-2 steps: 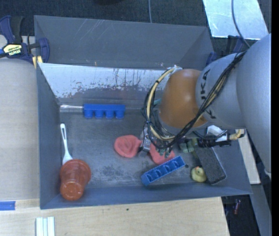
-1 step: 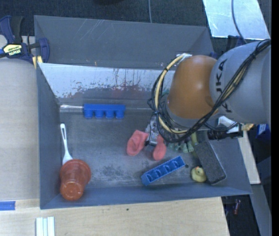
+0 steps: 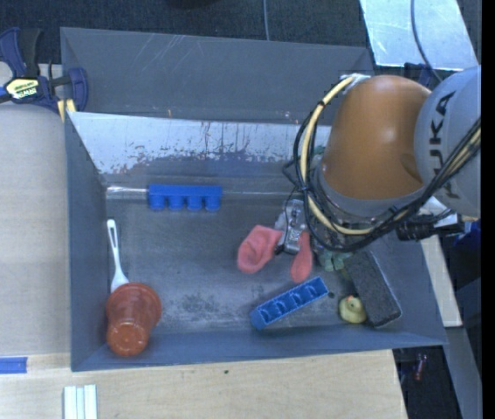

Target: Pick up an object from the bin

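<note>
Camera view, biggest first: what's there? (Jo)

Grey bin [image 3: 81,234], arm in from the right, and its orange cover [image 3: 374,138] hides the bin's right-hand back part. (Sam)

Loose things? (Jo)

Black block [image 3: 374,291] and ribbed blue tray [image 3: 289,303] along the front right. Blue block [image 3: 184,198] at the back wall. Orange cup [image 3: 132,319] on its side front left, white spoon [image 3: 115,251] above it. (Sam)

And the pick? (Jo)

Pink lump [image 3: 256,249], soft-looking, irregular, right of centre on the floor. The gripper [image 3: 295,232] is just beside its right edge. A smaller red piece [image 3: 302,266] sits to the lump's right. (Sam)

Spread or pinching? (Jo)

Can't tell; cables and the wrist's shadow crowd it. Contact with the lump is also unclear. Smallest: a yellow-green ball [image 3: 350,309] touching the black block. (Sam)
</note>
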Robot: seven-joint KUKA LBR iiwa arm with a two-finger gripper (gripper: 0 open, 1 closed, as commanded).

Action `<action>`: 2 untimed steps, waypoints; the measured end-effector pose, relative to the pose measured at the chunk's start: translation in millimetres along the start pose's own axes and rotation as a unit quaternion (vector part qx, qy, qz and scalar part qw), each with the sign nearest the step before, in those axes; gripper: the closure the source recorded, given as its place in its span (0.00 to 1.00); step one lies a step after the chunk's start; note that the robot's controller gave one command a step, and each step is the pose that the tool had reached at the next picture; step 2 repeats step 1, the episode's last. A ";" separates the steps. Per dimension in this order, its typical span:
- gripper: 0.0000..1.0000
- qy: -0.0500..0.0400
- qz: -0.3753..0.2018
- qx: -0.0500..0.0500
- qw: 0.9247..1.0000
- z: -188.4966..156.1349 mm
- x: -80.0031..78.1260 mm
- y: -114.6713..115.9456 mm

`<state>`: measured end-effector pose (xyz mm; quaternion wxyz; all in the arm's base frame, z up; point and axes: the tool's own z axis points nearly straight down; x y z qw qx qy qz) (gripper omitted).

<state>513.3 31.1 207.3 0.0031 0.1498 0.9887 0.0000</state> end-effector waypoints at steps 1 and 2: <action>1.00 0.000 0.003 0.000 1.000 -29.1 0.0 0.6; 1.00 0.000 0.003 0.000 1.000 -29.1 0.0 0.6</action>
